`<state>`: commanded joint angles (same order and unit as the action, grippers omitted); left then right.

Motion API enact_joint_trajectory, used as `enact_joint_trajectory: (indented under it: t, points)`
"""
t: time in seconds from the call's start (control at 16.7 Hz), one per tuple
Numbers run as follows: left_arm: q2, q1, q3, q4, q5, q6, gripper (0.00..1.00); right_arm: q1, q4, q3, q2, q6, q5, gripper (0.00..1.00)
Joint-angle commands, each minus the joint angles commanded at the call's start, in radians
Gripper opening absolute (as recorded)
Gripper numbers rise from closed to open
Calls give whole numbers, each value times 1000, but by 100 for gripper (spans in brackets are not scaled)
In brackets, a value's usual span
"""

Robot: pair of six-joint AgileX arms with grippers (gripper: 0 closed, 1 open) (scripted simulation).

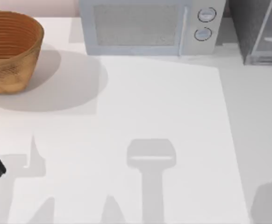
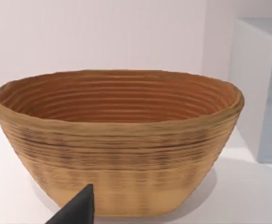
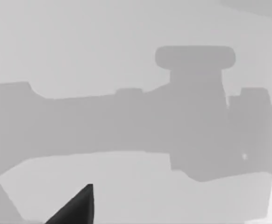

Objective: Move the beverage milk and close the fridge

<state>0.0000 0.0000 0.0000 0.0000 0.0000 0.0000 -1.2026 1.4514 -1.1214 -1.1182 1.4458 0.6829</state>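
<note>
Jaws on both grippers: we could not tell their state. Where the beverage milk stood, we could not tell either. We judged a small carton light, smooth and easily dented, best held across two flat sides at mid-height with modest force. The fridge (image 1: 260,32) stood at the table's (image 1: 164,107) far right, beside the microwave (image 1: 140,28). The left gripper (image 2: 82,207) faced the wicker basket (image 2: 117,140) at far left. The right gripper (image 3: 80,205) hung over bare tabletop.

Fridge (image 1: 260,32) cut by top view's upper and right edges (door frame partly seen). Wicker basket (image 1: 10,51) clipped at left edge. Microwave (image 1: 150,28) top cropped. Left gripper (image 2: 82,207): one dark fingertip, rest out of frame.
</note>
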Motion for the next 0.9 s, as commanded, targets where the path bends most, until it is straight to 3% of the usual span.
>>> enact_joint_trajectory:
  t: [0.18, 0.42, 0.6, 0.9]
  points:
    - [0, 0, 0, 0, 0, 0, 100, -264, 13, -88, -311, 287, 111, 100]
    - [0, 0, 0, 0, 0, 0, 100, -510, 25, -173, -587, 525, 214, 100]
    - [0, 0, 0, 0, 0, 0, 100, -594, 34, -210, -688, 599, 253, 100]
    - [0, 0, 0, 0, 0, 0, 100, -607, 37, -217, -705, 610, 261, 100]
